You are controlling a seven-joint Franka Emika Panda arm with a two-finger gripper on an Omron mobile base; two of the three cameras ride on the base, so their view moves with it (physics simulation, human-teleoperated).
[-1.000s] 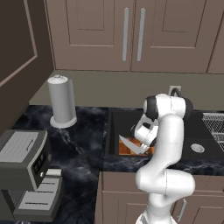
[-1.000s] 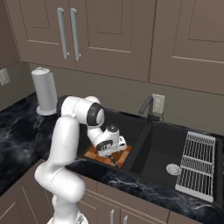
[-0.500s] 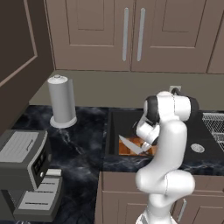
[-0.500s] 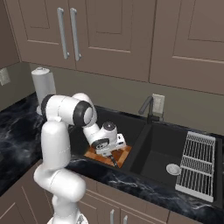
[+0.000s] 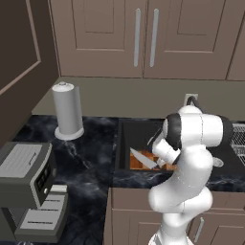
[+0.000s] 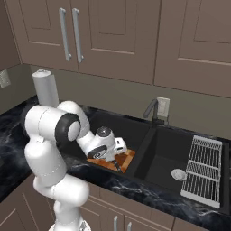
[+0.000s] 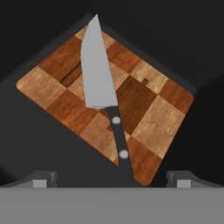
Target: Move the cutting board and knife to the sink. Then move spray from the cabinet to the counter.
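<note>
The checkered wooden cutting board (image 7: 109,109) lies flat in the black sink (image 6: 149,135). The knife (image 7: 100,87) rests on it, its dark handle overhanging an edge.

a white paper-towel roll (image 5: 67,111) stands upright on a round base at the back of the dark worktop, near the wall. in front of it, at the near left corner, sits a grey coffee machine (image 5: 26,184) with a pale drip tray (image 5: 42,217) below. a dark faucet (image 6: 151,109) rises behind the basin, just beside a white wall outlet (image 6: 163,106). a round silver drain (image 6: 178,173) lies in the right basin, next to a white wire rack (image 6: 202,170). brown upper doors carry long silver handles (image 5: 145,37).
</note>
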